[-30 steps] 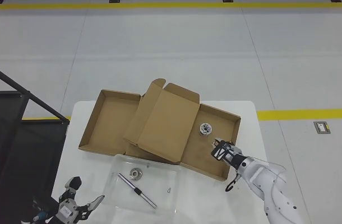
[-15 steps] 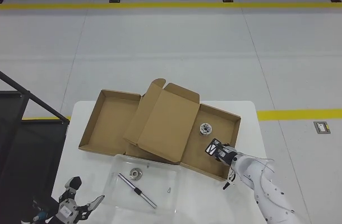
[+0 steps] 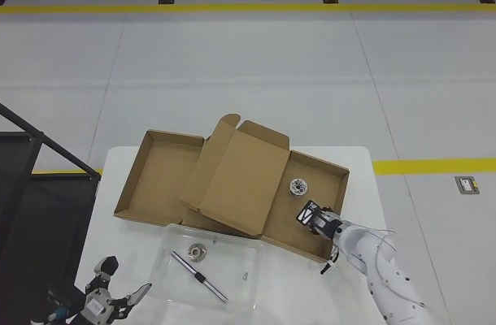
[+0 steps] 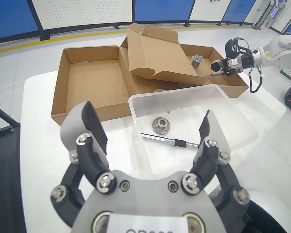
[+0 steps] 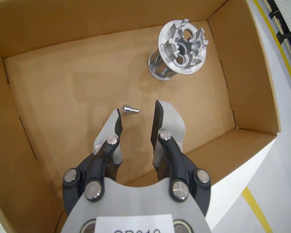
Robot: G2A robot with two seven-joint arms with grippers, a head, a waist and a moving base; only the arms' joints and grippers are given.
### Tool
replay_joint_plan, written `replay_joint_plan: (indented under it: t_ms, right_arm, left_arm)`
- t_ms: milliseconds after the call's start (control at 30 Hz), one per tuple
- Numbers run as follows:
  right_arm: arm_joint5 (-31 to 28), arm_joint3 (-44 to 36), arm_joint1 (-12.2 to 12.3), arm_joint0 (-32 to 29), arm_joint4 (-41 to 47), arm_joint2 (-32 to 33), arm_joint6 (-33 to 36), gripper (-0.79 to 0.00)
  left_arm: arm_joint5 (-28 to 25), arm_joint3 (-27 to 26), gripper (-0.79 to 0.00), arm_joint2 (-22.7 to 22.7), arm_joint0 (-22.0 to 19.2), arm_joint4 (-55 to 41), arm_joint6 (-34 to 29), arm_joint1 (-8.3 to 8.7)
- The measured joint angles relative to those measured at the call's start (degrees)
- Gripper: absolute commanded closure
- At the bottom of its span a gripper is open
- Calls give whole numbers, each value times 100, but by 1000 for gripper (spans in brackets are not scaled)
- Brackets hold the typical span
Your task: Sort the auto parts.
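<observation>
The right gripper (image 5: 138, 110) is half open, empty — the bolt (image 5: 130, 110), just ahead of its jaws and off-centre, is clear of them as they open.

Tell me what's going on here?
The right gripper, fingers open, hovers inside the brown cardboard box over a small silver bolt, beside an upright silver flanged cylinder. Nothing is gripped. The left gripper, fingers open too, sits at the white table's near edge facing the clear plastic tray, which holds a round metal flange and a slim metal rod with a black band.
</observation>
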Motion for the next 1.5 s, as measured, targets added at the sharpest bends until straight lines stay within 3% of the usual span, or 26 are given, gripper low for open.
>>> replay_joint_plan:
  t_ms: [233, 333, 433, 500, 700, 1200, 1300, 1500]
  right_arm:
    - [-34, -1688, 124, -761, -131, 247, -892, -440]
    - [-247, -2470, 157, -1008, -422, 113, -814, -431]
    - [-501, -2980, 143, -1060, -624, -248, -599, -594]
    - [-670, -3122, 121, -1032, -668, -511, -459, -776]
    - [-1219, -3358, 36, -807, -411, -1236, -276, -785]
    - [-1195, -3376, 34, -804, -417, -1275, -302, -785]
    - [-1285, -3278, -1, -707, -546, -1524, 53, -785]
    - [-1702, -2956, -210, -239, -277, -2279, 1682, -785]
  left_arm:
    - [0, 0, -785, 0, 0, 0, 0, 0]
    - [0, 0, -785, 0, 0, 0, 0, 0]
    - [0, 0, -785, 0, 0, 0, 0, 0]
    - [0, 0, -785, 0, 0, 0, 0, 0]
    - [0, 0, -785, 0, 0, 0, 0, 0]
    - [0, 0, -785, 0, 0, 0, 0, 0]
    - [0, 0, -785, 0, 0, 0, 0, 0]
    - [0, 0, -785, 0, 0, 0, 0, 0]
